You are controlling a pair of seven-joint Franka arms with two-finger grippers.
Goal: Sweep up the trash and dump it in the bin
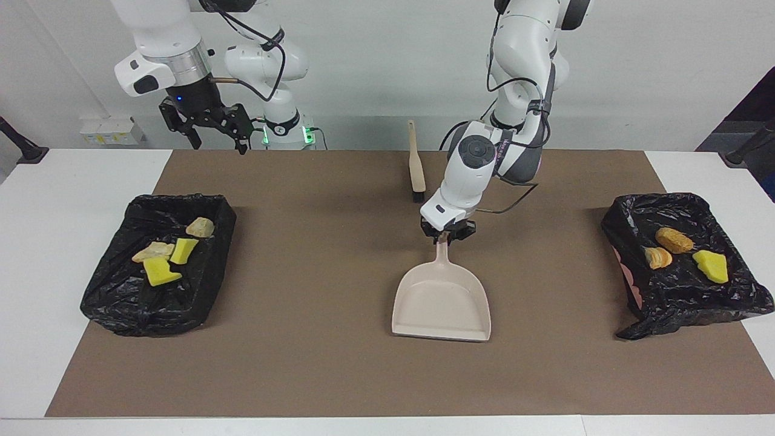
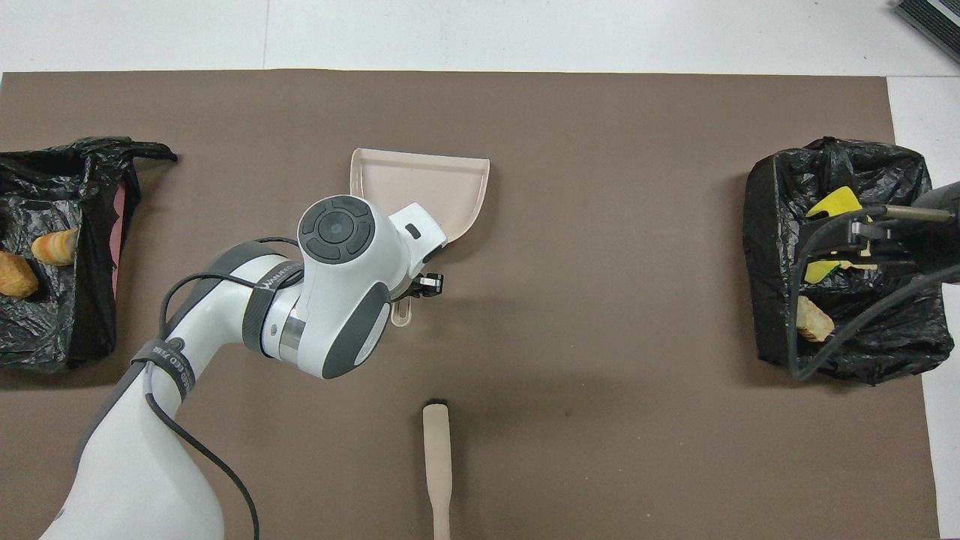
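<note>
I see the trash split between two black-lined bins. Four scraps (image 1: 168, 251), yellow sponge chunks and pale tan lumps, lie in the bin (image 1: 109, 297) at the right arm's end of the table; three more scraps (image 1: 684, 251), two orange-brown lumps and one yellow chunk, lie in the bin (image 1: 678, 303) at the left arm's end. None is on the mat.

My left gripper (image 1: 447, 235) sits at the tip of the beige dustpan (image 1: 441, 301) handle in the middle of the mat; I cannot tell whether its fingers are clamped on the handle or slightly parted around it. The pan lies flat, its open mouth pointing away from the robots. The beige brush (image 1: 416, 163) lies nearer the robots than the pan, apart from it, bristles toward the pan.

My right gripper (image 1: 209, 124) waits up in the air over the bin at its own end of the table, fingers spread wide and holding nothing.

The surface is a brown mat (image 1: 303, 363) on a white table (image 1: 36, 242), with a plain pale wall at the robots' backs. A grey band on the left arm carries lettering I cannot read.
</note>
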